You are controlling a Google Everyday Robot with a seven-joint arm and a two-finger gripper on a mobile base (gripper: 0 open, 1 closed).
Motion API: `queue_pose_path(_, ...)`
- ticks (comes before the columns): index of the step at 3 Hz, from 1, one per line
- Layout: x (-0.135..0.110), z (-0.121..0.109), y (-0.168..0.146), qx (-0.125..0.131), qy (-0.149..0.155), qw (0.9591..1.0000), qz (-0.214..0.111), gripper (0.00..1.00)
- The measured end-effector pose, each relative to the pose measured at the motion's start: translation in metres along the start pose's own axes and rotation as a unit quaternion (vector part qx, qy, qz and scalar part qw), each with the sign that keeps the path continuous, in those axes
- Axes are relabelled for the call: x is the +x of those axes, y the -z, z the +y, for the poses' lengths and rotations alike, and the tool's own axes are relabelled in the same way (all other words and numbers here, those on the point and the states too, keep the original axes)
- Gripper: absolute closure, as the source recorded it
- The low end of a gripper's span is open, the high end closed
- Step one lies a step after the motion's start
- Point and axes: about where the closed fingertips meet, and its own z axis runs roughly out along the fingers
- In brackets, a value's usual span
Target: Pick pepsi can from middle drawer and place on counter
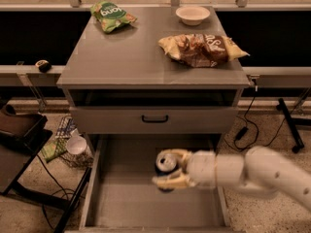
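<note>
- Gripper [160, 170] was over the open middle drawer [136, 205], with the arm reaching in from the right.
- Its fingers were clamped on the pepsi can [166, 161], one on either side, silver top showing.
- The can was upright above the drawer's floor, near the middle; contact with the floor couldn't be made out.
- The counter [131, 57] carried a green bag [112, 15], a bowl [193, 14] and a brown bag [201, 48].

Arm [252, 171] fr. right; gripper [164, 169] low ctr, jaws gripping pepsi can [166, 161].
</note>
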Motion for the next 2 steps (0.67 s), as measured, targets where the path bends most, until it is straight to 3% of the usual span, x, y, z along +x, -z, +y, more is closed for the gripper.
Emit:
queue_pose_path(1,-0.101,-0.041,0.029,0.018,0.020,0.9996,-0.008,1.00)
queue_pose_path(2,-0.191,-0.081,0.022,0.031,0.042,0.9983,-0.027,1.00)
